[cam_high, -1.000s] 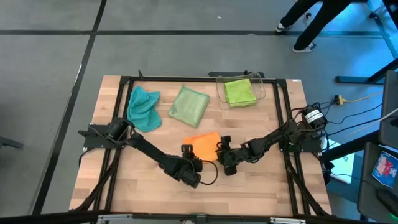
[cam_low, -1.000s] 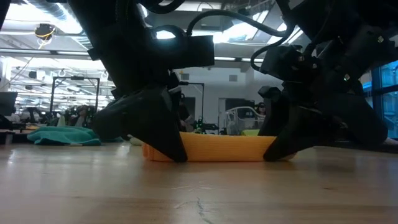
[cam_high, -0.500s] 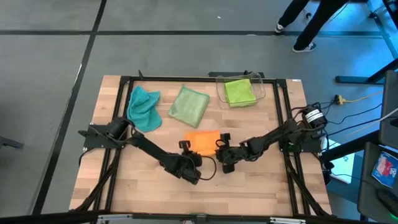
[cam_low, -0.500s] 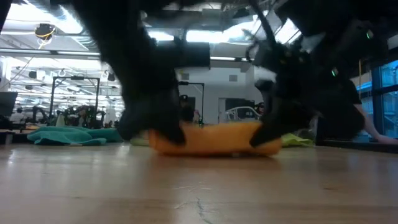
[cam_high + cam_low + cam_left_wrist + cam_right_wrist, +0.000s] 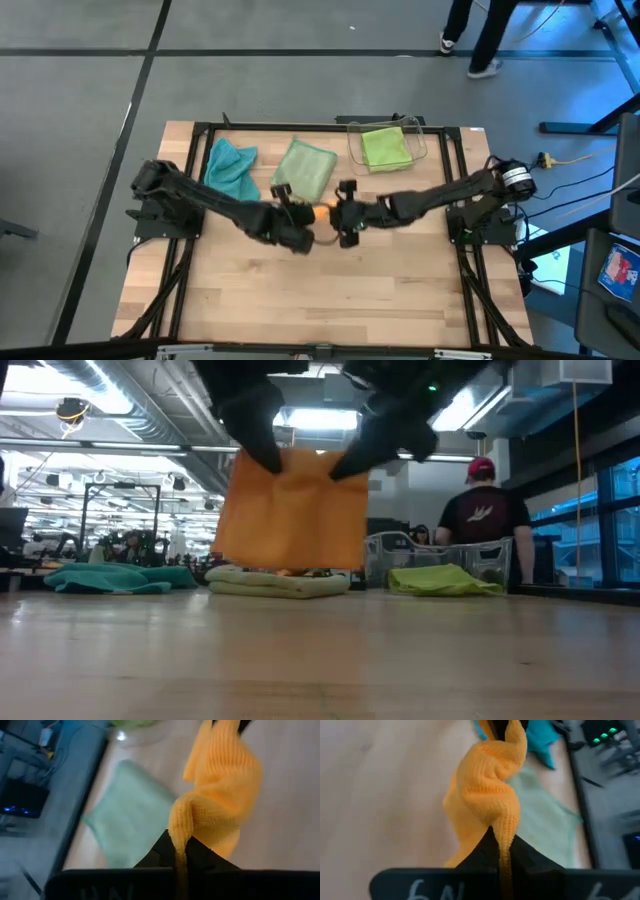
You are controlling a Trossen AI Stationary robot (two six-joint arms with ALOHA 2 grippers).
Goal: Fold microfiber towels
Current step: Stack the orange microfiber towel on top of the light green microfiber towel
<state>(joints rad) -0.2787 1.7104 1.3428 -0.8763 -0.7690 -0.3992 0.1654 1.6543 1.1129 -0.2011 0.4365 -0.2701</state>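
The orange towel hangs as a sheet above mid-table, between my two grippers. My left gripper is shut on its upper left corner, and my right gripper is shut on its upper right corner. The teal towel lies crumpled at the far left of the table. The pale sage towel lies flat just beyond the orange one. The lime green towel lies inside the clear bin at the far right. My left gripper pinches the orange towel's upper left corner between its two fingers, slanting down from the table's left. The cloth bunches at the fingers and hangs below them, clear of the table. My right gripper pinches the upper right corner between its two fingers, slanting down from the table's right. The cloth bunches there too and hangs below. The top edge spans the two grippers.
A black frame runs along the table's edges. A person in a red cap stands beyond the far edge, and the same person's legs show on the floor at the back right. Bare wood fills the near half of the table.
Both grippers have taken hold of the orange towel, which lay on the table, then risen and moved toward the far edge. The towel has been lifted clear and now hangs spread below them.
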